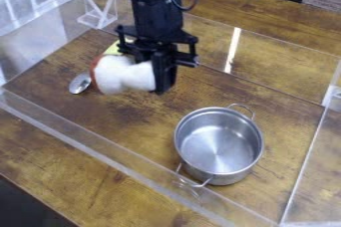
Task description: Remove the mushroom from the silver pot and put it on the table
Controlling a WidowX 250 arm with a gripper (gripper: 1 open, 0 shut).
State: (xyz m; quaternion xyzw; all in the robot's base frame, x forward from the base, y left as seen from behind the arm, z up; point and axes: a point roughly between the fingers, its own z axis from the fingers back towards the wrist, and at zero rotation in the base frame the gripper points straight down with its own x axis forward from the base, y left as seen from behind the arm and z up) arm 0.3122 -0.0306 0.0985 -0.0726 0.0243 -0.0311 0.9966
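Gripper (pixel 158 72) points straight down, clenched on the mushroom (pixel 124 73). Mushroom sits sideways in the jaws: white end w/ a bit of reddish-brown sticks out to the picture-left of the gripper, other end held between the fingers (pixel 166 69). Can't tell if mushroom touches the table (pixel 80 176) or hangs just above it; looks close to the surface.

Pot (pixel 220 145) stands well apart, below and to the picture-right of the gripper, upright, inside bare steel, one loop handle toward the near edge, one toward the far side.

Spoon (pixel 82 82) lies just to the picture-left of the mushroom, bowl end showing, yellow handle partly behind the mushroom. Acrylic wall (pixel 94 146) runs across in front of the gripper.
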